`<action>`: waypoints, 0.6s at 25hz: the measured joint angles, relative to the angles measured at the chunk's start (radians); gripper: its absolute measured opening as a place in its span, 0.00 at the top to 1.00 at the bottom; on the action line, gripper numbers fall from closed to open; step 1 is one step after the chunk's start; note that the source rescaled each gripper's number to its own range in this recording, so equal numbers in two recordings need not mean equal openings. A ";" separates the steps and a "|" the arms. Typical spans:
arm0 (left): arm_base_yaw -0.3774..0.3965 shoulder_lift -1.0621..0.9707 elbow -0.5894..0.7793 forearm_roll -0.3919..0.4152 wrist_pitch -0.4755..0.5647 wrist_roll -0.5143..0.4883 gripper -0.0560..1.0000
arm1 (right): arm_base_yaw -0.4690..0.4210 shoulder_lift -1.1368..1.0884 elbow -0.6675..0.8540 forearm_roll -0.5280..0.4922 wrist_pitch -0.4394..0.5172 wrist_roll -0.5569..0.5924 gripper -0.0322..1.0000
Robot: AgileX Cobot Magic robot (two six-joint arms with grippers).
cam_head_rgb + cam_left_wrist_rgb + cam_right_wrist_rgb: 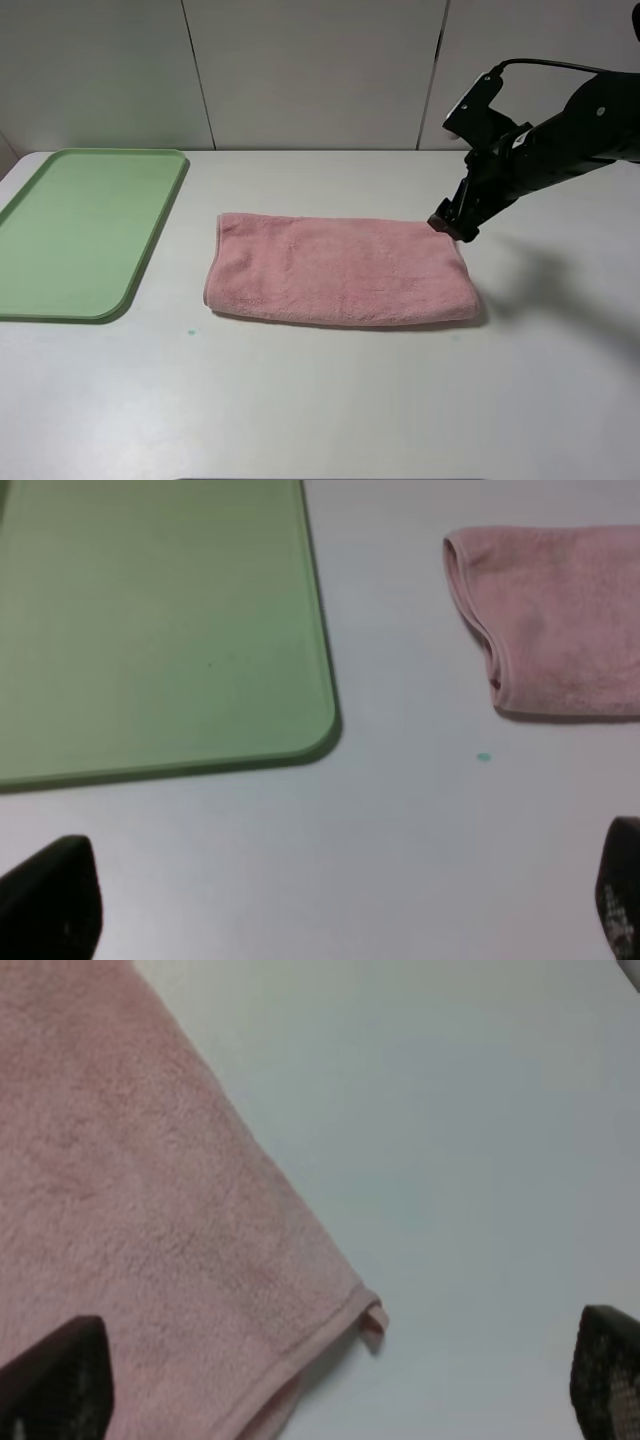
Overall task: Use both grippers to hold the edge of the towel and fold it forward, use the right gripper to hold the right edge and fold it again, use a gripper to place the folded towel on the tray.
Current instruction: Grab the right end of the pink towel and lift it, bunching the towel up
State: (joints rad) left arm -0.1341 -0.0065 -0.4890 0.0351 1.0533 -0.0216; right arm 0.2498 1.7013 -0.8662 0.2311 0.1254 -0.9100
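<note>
The pink towel lies folded into a long band in the middle of the table. Its left end shows in the left wrist view. My right gripper hangs over the towel's far right corner. In the right wrist view the gripper is open, its fingertips spread wide, and the towel and its corner loop lie below it. The right edge is untouched. My left gripper is open over bare table near the tray; it is outside the exterior view.
The light-green tray lies flat at the table's left side, with nothing on it. A tiny teal speck marks the table in front of the towel's left end. A pale panelled wall stands behind the table.
</note>
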 joint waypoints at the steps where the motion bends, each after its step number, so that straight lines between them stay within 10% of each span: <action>1: 0.001 0.000 0.000 -0.001 0.000 0.001 0.00 | 0.000 0.000 0.000 0.000 -0.004 0.020 0.00; 15: 0.001 0.000 0.000 -0.001 0.000 0.003 0.00 | 0.000 0.000 0.000 0.001 0.011 0.766 0.00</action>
State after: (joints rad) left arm -0.1331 -0.0065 -0.4890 0.0344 1.0533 -0.0186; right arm 0.2498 1.7013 -0.8662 0.2323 0.1360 -0.1436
